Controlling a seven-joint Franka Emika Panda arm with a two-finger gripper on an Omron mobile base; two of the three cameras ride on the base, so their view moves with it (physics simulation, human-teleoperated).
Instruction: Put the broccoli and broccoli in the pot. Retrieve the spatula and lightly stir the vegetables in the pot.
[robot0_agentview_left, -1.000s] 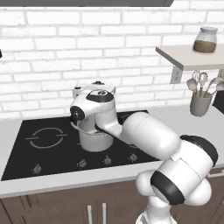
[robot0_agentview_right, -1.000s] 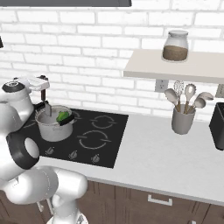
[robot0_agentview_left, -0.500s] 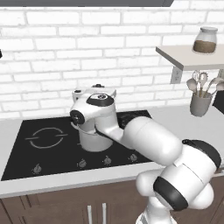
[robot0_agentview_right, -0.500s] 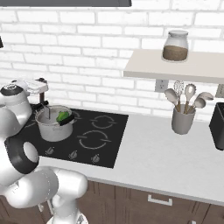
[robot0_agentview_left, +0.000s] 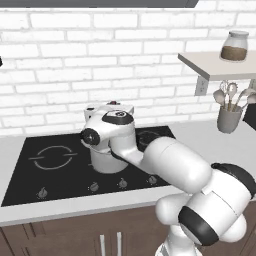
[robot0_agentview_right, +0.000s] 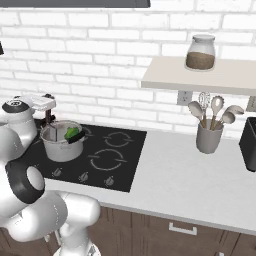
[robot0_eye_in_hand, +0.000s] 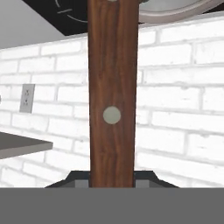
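On black cooktop (robot0_agentview_right: 107, 155), steel pot (robot0_agentview_right: 62, 142), white brick wall (robot0_agentview_right: 100, 60), grey counter (robot0_agentview_right: 200, 185)

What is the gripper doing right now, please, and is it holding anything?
Gripper: shut on the spatula, gripping its wooden handle above the pot.

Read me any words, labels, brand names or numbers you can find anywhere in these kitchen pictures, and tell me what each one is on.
There is no readable text.
The jar on the shelf carries no label.
The cooktop bears ring marks and knobs, with no numbers.
The wooden handle in the gripper bears a plain metal rivet, no brand.
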